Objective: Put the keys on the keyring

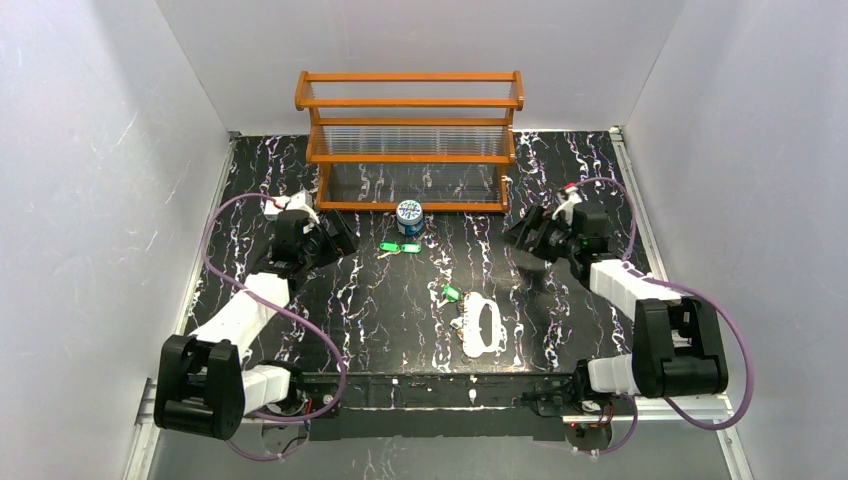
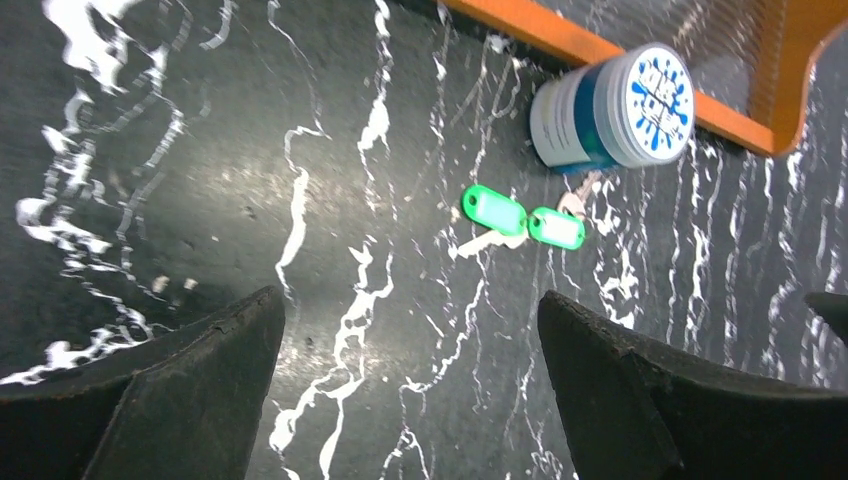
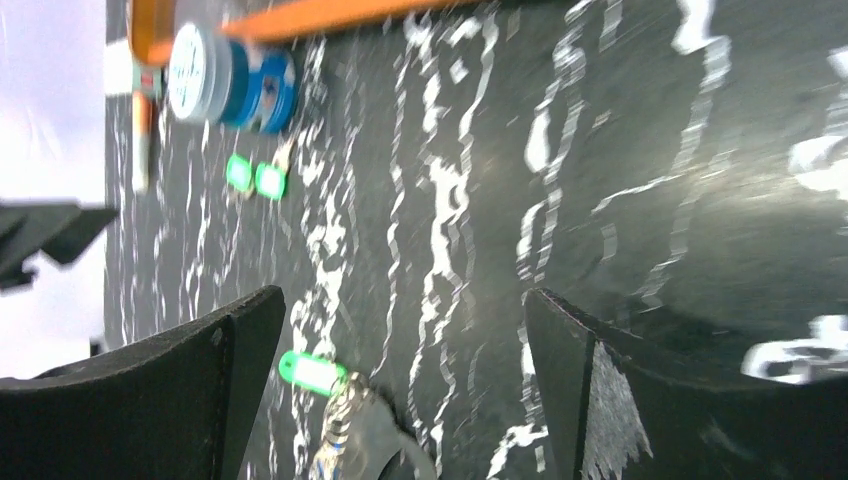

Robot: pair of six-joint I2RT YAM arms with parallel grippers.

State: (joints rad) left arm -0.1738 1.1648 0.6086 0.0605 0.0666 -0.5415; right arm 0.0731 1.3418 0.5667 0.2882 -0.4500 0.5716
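Step in hand looks like the first pick: the left gripper point(image 2: 408, 312) should come down squarely over one plastic head of the two green keys point(image 2: 495, 212) and take that one alone, since the heads nearly touch. Its jaws stand wide apart, holding and touching nothing. The right gripper point(image 3: 402, 300) is equally wide and empty above the black marbled table point(image 1: 300, 320). The pair lies just beside the blue-and-white can point(image 2: 610, 108) before the orange rack point(image 1: 410, 140); a third green key point(image 1: 451, 293) lies at the far end of the whitish keyring point(image 1: 482, 328), mid-table, threaded or not I cannot tell.
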